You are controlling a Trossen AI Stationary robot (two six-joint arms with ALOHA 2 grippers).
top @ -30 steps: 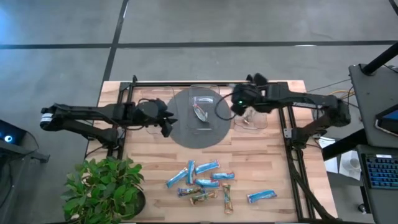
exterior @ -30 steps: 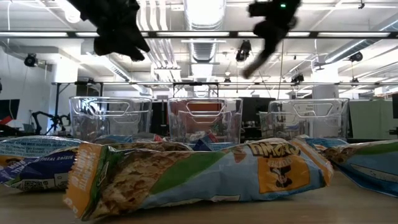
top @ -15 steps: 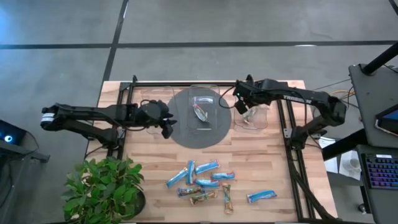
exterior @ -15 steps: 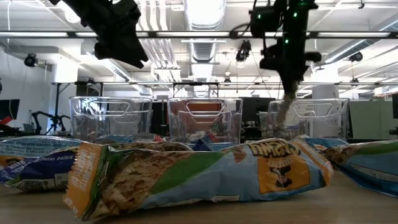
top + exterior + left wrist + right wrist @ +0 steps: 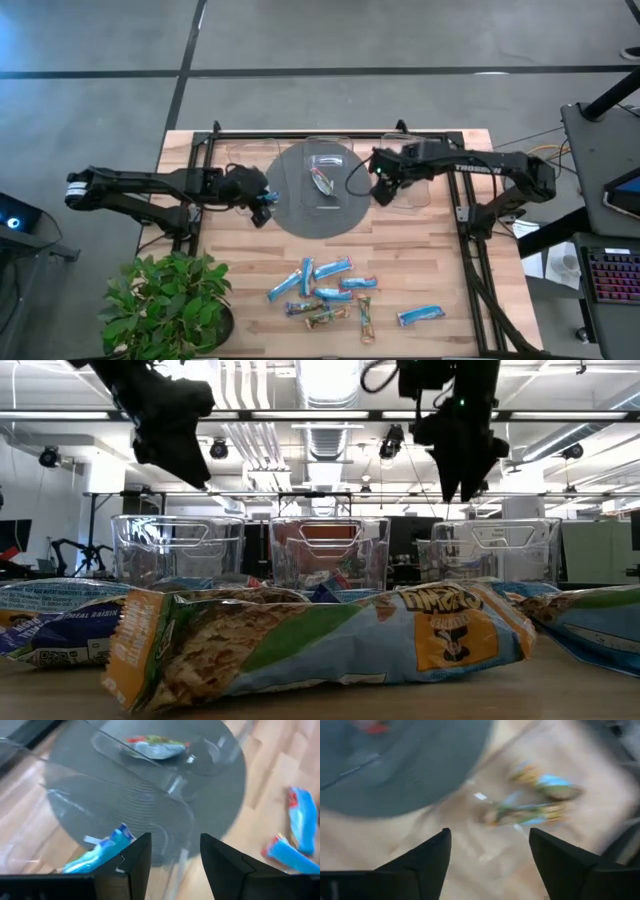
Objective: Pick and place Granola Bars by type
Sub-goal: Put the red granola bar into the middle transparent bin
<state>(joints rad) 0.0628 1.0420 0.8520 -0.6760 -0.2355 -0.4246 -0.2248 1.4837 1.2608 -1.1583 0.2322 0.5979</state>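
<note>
Since half a second ago, right gripper (image 5: 381, 190) has drawn back from the right bin (image 5: 410, 195), jaws wide and empty. Left gripper (image 5: 262, 208), jaws also apart, hangs over the left bin (image 5: 232, 198), a blue bar (image 5: 100, 854) below.

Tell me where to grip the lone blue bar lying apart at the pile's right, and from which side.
Probably across the middle of the blue bar, coming straight down from above: it lies flat on the table, long axis nearly sideways, with nothing beside it, so fingers can straddle its narrow width.
</note>
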